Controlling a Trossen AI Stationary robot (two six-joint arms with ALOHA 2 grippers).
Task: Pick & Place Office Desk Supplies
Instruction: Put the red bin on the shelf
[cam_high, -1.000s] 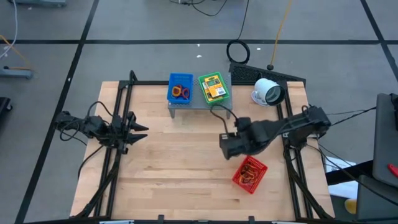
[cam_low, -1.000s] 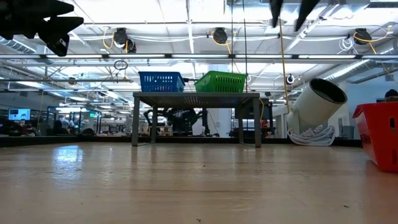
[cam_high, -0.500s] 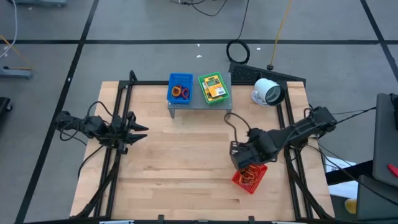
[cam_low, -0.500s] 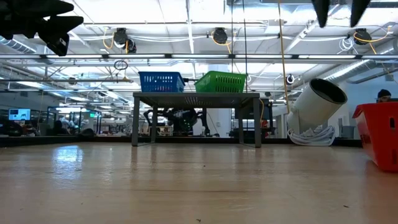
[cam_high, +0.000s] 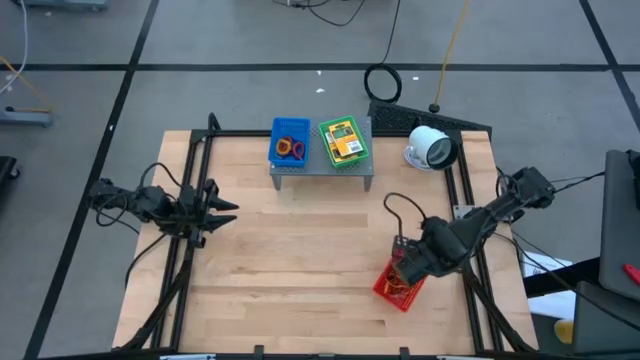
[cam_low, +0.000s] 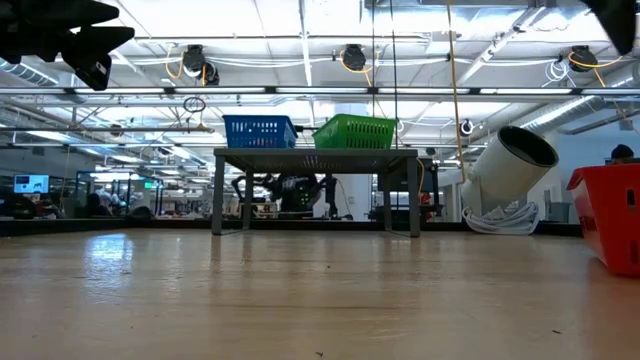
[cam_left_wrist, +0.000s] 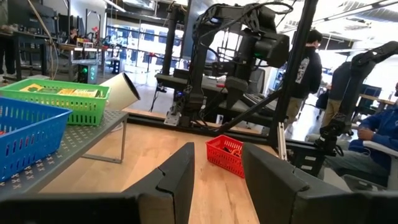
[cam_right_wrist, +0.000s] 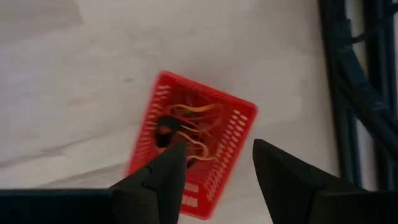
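A red basket stands on the wooden table near its right edge, with tan and orange rubber bands and a dark bit inside. My right gripper hangs above it, pointing down, open and empty. A blue basket with small rings and a green basket with yellow packets stand on a grey shelf at the far edge. My left gripper waits at the table's left, level, open, holding nothing.
A white round camera-like device lies at the far right corner. Black frame rails run along the table's left and right sides. Bare wood lies between the arms. People sit and stand beyond the table.
My right gripper has travelled from the table's middle toward its right and near edges, sinking a little and rolling about its own axis, and now hangs over the red basket. Its fingers have stayed open. The basket has not moved.
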